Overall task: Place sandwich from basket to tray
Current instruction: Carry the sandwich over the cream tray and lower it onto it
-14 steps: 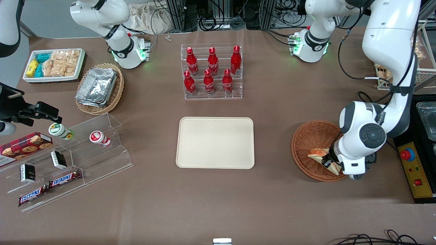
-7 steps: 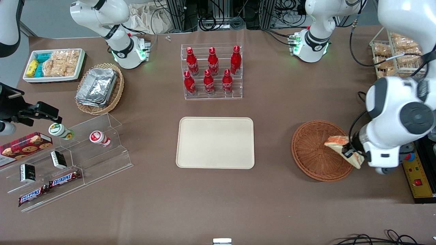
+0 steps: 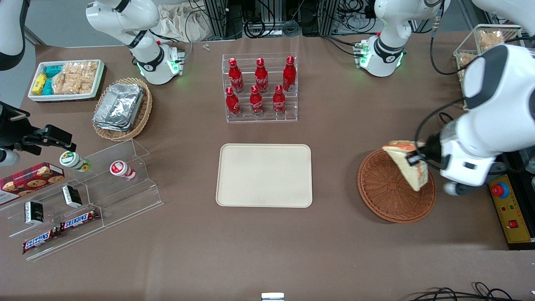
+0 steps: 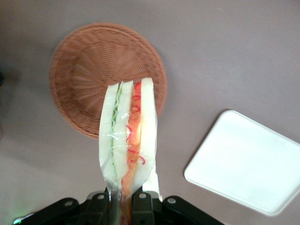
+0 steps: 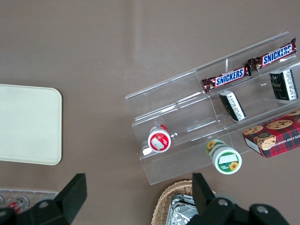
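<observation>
The sandwich [image 3: 407,164], a pale bread wedge with orange-red filling, hangs in the air above the round reddish-brown basket [image 3: 386,192]. My left gripper [image 3: 417,159] is shut on its edge. In the left wrist view the sandwich [image 4: 129,136] sticks out from between the fingers [image 4: 142,206], wrapped in clear film, with the basket [image 4: 89,77] bare below it. The cream tray [image 3: 264,175] lies flat at the table's middle with nothing on it, and the tray [image 4: 251,164] also shows in the wrist view.
A clear rack of red bottles [image 3: 260,87] stands farther from the front camera than the tray. Toward the parked arm's end are a tan basket of foil containers [image 3: 121,108], a white snack box [image 3: 67,79] and a clear stepped shelf [image 3: 90,196]. A red stop button [image 3: 500,190] sits beside the basket.
The gripper has lifted the sandwich out of the basket and carried it upward, away from the front camera. The basket now lies bare.
</observation>
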Controlling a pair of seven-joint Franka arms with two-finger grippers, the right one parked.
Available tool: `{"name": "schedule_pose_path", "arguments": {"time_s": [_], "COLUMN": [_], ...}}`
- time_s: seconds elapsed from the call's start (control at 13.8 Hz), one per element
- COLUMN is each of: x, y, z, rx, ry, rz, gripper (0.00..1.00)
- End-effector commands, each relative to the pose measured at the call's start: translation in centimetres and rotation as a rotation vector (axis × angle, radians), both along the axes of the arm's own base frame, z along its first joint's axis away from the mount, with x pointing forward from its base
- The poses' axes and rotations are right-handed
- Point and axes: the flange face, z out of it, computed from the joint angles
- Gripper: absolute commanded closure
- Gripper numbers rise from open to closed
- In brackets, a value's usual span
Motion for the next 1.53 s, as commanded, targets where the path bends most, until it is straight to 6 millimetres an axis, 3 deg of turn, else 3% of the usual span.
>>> {"name": "schedule_pose_path", "arguments": {"time_s": [0.0, 0.15, 0.29, 0.58, 0.73, 0.87, 1.02, 1.31, 1.38, 1.45], "x": [-1.0, -1.5, -2.2, -4.5, -4.7, -6.1, -6.8, -7.7, -7.6, -7.6], "y": [-7.4, -13.3, -17.8, -24.5, -25.2, -26.7, -26.1, -25.9, -25.7, -25.6], "z": [-2.3, -6.7, -11.4, -20.2, -23.9, -26.2, -29.2, -31.2, -31.2, -31.2], "rx": [-0.049, -0.078, -0.112, -0.073, -0.054, -0.044, 0.01, 0.014, 0.017, 0.02], "ry": [0.006, -0.036, -0.063, -0.061, -0.042, -0.011, 0.006, 0.01, 0.013, 0.017], "rz": [-0.139, -0.215, -0.265, -0.398, -0.426, -0.459, -0.495, -0.508, -0.504, -0.495], "gripper": [1.0, 1.0, 1.0, 1.0, 1.0, 1.0, 1.0, 0.96, 0.79, 0.47]}}
